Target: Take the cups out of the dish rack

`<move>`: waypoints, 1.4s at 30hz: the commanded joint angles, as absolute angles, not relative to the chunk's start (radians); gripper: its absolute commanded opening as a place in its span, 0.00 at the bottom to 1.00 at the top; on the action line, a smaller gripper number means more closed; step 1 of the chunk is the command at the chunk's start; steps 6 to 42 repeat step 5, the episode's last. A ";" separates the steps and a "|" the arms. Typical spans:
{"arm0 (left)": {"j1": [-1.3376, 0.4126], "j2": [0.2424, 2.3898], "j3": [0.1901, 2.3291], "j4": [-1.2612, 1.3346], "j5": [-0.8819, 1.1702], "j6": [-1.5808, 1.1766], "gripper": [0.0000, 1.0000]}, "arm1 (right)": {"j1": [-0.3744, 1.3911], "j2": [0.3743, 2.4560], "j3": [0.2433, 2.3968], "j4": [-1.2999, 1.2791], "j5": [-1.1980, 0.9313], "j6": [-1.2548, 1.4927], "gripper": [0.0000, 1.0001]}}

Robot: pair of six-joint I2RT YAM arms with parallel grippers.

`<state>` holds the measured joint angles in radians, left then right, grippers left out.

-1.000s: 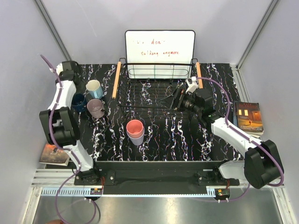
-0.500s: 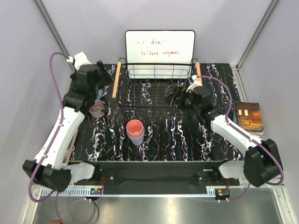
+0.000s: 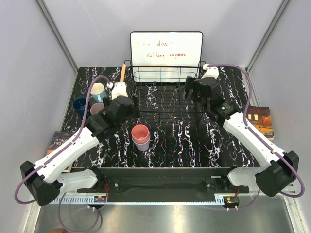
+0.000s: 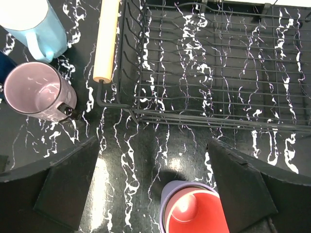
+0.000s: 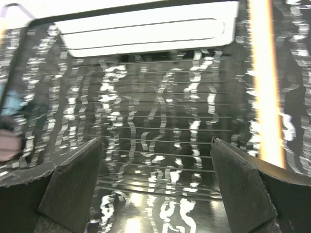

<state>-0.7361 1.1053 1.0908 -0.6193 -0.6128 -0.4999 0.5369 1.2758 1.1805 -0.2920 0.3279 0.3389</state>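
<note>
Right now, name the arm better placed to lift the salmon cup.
Left. The open left gripper hovers near the salmon pink cup; the right gripper hangs over the dish rack, farther off.

A white board stands upright at the far edge of a black table veined with white. It carries two lines of red handwriting, too small to read with any certainty. A book with a dark cover showing lit windows lies flat just off the table's right side. A second book lies off the left side, only partly in view, with white lettering on its cover. Pale grey walls close in the back and sides.
</note>
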 commanded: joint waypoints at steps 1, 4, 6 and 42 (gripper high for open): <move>-0.741 1.072 1.101 -0.574 -0.677 -0.473 0.99 | 0.545 1.255 1.229 -0.385 0.460 0.290 1.00; -0.741 1.068 1.098 -0.560 -0.663 -0.462 0.99 | 0.545 1.256 1.238 -0.394 0.456 0.298 1.00; -0.741 1.068 1.098 -0.558 -0.655 -0.462 0.99 | 0.545 1.253 1.239 -0.394 0.454 0.298 1.00; -0.741 1.068 1.098 -0.558 -0.655 -0.462 0.99 | 0.545 1.253 1.239 -0.394 0.454 0.298 1.00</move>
